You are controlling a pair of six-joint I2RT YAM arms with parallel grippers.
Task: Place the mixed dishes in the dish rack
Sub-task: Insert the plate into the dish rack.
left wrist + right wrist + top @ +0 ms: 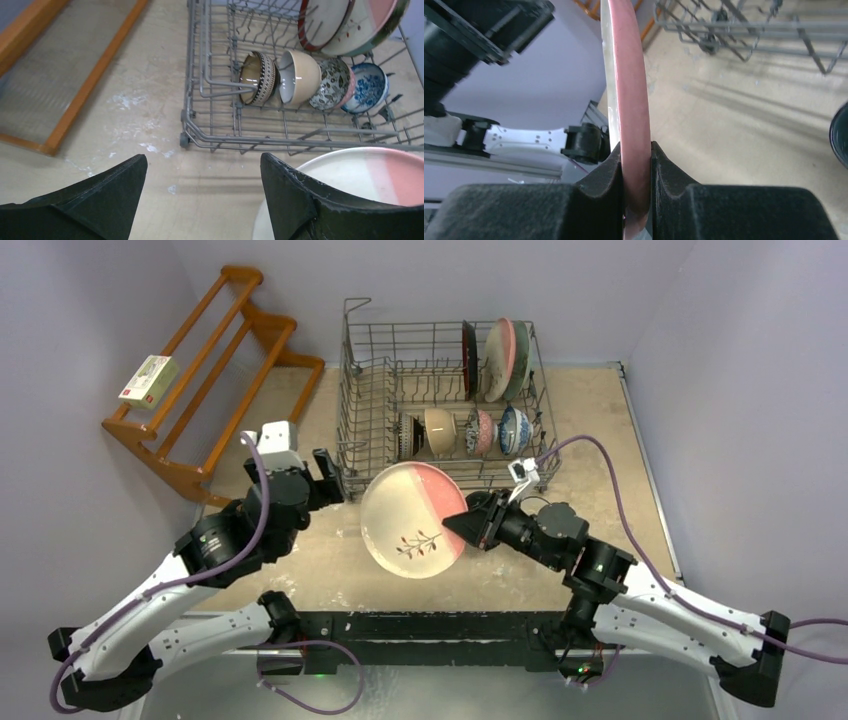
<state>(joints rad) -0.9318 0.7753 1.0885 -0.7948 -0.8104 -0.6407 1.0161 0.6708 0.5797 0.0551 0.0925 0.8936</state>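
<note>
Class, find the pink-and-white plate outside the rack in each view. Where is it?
Top external: the plate is central, in front of the dish rack.
Left wrist: plate at bottom right.
Right wrist: plate edge-on, centre.
Shared landmark: dish rack.

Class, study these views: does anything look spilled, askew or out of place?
White smears mark the table beside the dish rack, like dried residue. A small box lies on the wooden shelf, the only non-dish item.
</note>
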